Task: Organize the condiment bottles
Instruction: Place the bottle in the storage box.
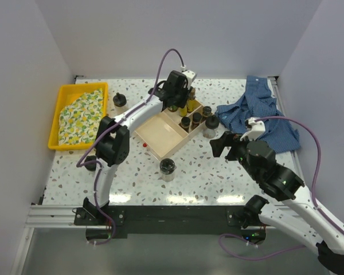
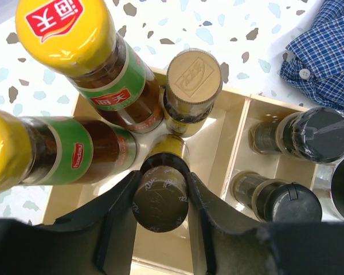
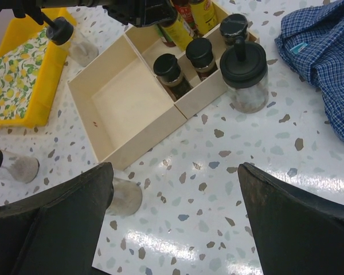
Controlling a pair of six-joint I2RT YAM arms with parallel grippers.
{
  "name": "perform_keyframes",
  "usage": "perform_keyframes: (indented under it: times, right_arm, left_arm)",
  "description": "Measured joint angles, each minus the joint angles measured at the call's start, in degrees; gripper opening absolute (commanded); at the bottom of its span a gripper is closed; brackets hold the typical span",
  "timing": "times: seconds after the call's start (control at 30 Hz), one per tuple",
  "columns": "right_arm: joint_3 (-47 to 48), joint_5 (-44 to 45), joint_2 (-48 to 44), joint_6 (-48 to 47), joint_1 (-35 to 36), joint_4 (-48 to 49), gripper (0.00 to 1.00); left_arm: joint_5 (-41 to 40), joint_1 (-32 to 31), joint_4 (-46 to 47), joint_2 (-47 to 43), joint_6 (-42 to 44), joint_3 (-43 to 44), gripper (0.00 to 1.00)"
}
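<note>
My left gripper [image 2: 161,182] is opening around the cap of a tiny dark-capped yellow bottle [image 2: 160,200], which stands in the back compartment of the pale wooden box [image 1: 159,133]. In that compartment also stand two yellow-capped sauce bottles [image 2: 66,28] and a tan-capped yellow bottle [image 2: 193,77]. Black-lidded jars [image 2: 321,134] stand in the neighbouring compartments. A squat black-lidded jar [image 3: 243,71] stands outside the box's right wall. Another [image 1: 167,168] stands in front of the box. My right gripper [image 3: 175,189] is open and empty above the bare table.
A yellow tray [image 1: 83,86] with a lemon-print cloth sits at the far left. A blue checked shirt [image 1: 264,112] lies at the far right. Loose jars stand at the back [image 1: 119,100] and at the left front [image 1: 90,164].
</note>
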Motion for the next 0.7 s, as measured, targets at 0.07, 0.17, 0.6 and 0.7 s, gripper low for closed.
perform_keyframes:
  times: [0.07,0.17,0.6,0.7]
  right_arm:
    - [0.0,0.2,0.0,-0.1,0.0,0.0,0.95]
    - [0.0,0.6,0.0,-0.1,0.0,0.0,0.95]
    - [0.0,0.9,1.2,3.4,0.0,-1.1,0.86]
    - [0.0,1.3,2.0,7.9,0.0,-1.9,0.81]
  left_arm:
    - [-0.2,-0.1,0.1,0.3,0.1,0.4,0.57]
    - [-0.4,-0.4,0.5,0.5,0.1,0.8,0.64]
    - [-0.3,-1.1,0.5,-2.2,-2.1,0.2,0.84]
    - [-0.3,-1.1,0.4,-7.6,-4.1,-3.3,0.91]
